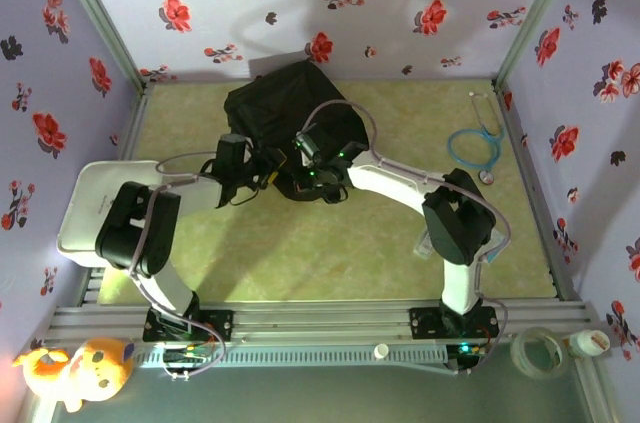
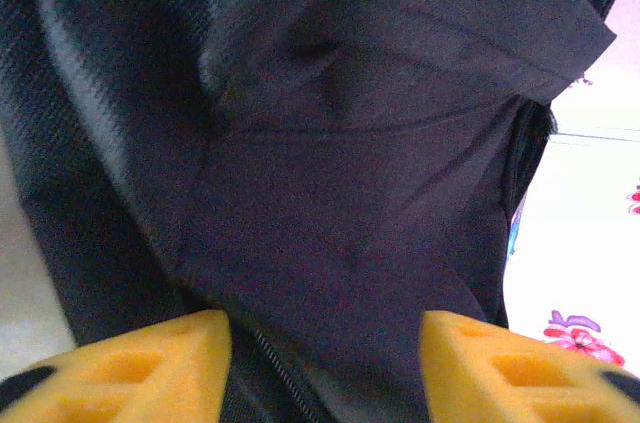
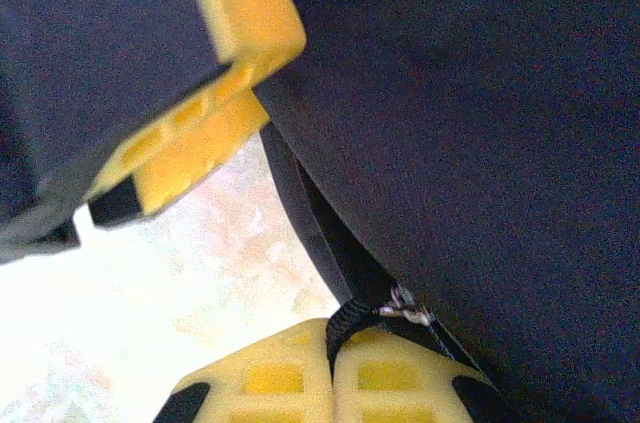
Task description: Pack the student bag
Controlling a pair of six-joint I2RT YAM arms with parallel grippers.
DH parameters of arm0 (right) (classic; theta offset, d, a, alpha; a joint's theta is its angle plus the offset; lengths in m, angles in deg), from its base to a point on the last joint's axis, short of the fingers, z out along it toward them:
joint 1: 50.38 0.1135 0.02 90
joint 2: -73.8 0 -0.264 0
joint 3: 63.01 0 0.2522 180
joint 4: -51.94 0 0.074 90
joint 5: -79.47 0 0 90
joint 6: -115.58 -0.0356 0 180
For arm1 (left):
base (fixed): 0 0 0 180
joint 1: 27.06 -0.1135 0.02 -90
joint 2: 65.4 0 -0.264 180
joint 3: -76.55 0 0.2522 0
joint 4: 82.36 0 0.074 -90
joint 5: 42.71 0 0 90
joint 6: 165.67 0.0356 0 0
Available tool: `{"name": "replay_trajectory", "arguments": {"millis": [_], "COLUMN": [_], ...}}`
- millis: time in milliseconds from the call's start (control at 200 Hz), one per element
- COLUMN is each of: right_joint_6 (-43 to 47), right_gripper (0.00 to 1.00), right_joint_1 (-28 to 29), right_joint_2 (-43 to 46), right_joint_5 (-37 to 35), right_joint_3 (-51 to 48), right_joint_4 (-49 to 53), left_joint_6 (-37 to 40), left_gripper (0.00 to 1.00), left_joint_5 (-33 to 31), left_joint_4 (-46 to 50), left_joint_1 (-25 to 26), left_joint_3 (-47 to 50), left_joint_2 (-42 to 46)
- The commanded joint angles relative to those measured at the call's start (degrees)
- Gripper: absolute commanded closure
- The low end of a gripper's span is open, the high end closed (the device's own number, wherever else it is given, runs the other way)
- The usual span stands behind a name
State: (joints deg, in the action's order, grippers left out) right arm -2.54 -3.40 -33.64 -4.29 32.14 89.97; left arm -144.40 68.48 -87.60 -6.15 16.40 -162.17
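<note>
Black bag (image 1: 290, 118), jaws parted on the left arm only
Above: it sits just beyond your left claw (image 1: 250, 178) and right claw (image 1: 315, 168). Left wrist: bag ahead between spread fingers (image 2: 150, 363); pinch one layer only. Right wrist: zip pull (image 3: 405, 308) at the lower finger (image 3: 290, 383); grip it squarely.

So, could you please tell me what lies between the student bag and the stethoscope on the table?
In the top external view, the stretch between the student bag and the blue stethoscope is bare green table.
</note>
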Motion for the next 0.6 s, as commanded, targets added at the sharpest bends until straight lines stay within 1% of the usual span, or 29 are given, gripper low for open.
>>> {"name": "replay_trajectory", "arguments": {"millis": [0, 90, 270, 395, 595], "right_joint_6": [-2.7, -5.0, -9.8, -12.3, -14.2], "right_gripper": [1.00, 1.00, 1.00, 1.00, 1.00], "right_joint_1": [-0.4, -0.9, -2.7, -4.4, -5.5], "right_joint_2": [4.0, 5.4, 8.3, 10.5, 13.6], "right_joint_5": [-1.9, -4.0, -7.8, -9.0, -11.0], "right_joint_3": [-2.5, -4.9, -9.6, -12.8, -15.7], "right_joint_4": [-0.8, -0.7, -0.7, -1.3, -1.6], "left_joint_6": [0.2, 1.7, 3.6, 4.6, 6.6], "left_gripper": [0.60, 0.76, 1.00, 1.00, 1.00], "left_joint_5": [-0.8, -2.1, -3.0, -3.5, -4.0], "left_joint_4": [-1.2, 1.4, 3.5, 4.4, 6.5], "left_joint_1": [0.2, 0.3, 0.0, -0.3, -0.8], "left_joint_3": [-2.9, -3.9, -4.8, -5.3, -5.7], "left_joint_2": [-1.7, -3.0, -4.9, -5.2, -5.3]}}
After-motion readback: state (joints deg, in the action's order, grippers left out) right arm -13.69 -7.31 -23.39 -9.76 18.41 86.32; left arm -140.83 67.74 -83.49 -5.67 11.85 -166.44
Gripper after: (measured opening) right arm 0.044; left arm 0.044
